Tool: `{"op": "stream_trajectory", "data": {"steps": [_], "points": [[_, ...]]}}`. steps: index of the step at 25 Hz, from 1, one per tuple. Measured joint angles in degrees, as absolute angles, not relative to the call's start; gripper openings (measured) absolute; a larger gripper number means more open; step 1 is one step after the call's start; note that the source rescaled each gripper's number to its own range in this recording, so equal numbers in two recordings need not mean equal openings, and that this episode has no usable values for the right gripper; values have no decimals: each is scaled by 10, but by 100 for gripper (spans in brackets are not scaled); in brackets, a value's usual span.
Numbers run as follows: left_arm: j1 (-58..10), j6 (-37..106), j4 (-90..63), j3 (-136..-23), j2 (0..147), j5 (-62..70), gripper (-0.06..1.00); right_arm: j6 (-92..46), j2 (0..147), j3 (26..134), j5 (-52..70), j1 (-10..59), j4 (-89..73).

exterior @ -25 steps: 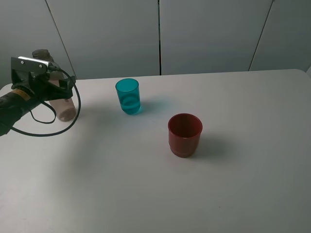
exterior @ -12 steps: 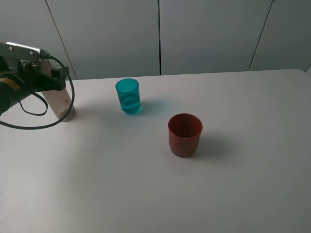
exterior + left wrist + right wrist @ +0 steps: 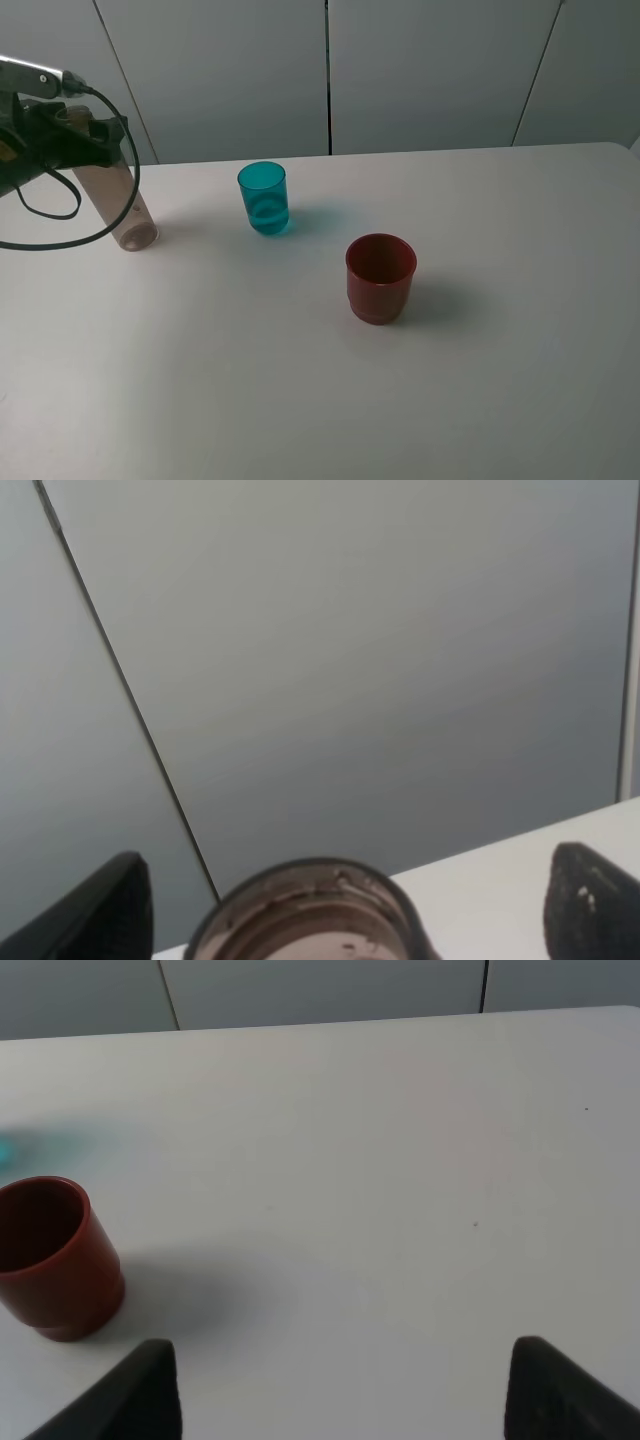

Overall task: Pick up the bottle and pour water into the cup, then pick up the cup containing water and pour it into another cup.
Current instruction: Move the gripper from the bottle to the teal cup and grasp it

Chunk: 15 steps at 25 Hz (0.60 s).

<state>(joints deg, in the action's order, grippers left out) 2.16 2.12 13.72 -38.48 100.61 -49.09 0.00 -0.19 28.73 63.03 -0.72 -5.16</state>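
The smoky grey-brown bottle stands on the white table at the far left. My left gripper is up at the bottle's top, open, its fingers wide on either side of the neck without touching it. In the left wrist view the bottle's open mouth shows between the left gripper's spread fingers. The teal cup stands to the right of the bottle. The red cup sits nearer the middle. My right gripper is open above bare table, the red cup off to one side.
A grey panelled wall rises behind the table's far edge. A black cable loops down from the left arm beside the bottle.
My left gripper has risen from the bottle's middle to its top, uncovering the bottle. Bottle and both cups have stayed where they were.
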Motion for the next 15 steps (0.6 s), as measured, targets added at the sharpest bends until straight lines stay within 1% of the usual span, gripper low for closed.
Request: {"op": "stream_trajectory", "data": {"steps": [10, 15], "points": [[22, 32, 139, -385, 919, -422, 99, 0, -2, 287, 630, -7, -52], [9, 32, 157, -420, 886, -334, 99, -3, -2, 287, 630, -7, -52]]}}
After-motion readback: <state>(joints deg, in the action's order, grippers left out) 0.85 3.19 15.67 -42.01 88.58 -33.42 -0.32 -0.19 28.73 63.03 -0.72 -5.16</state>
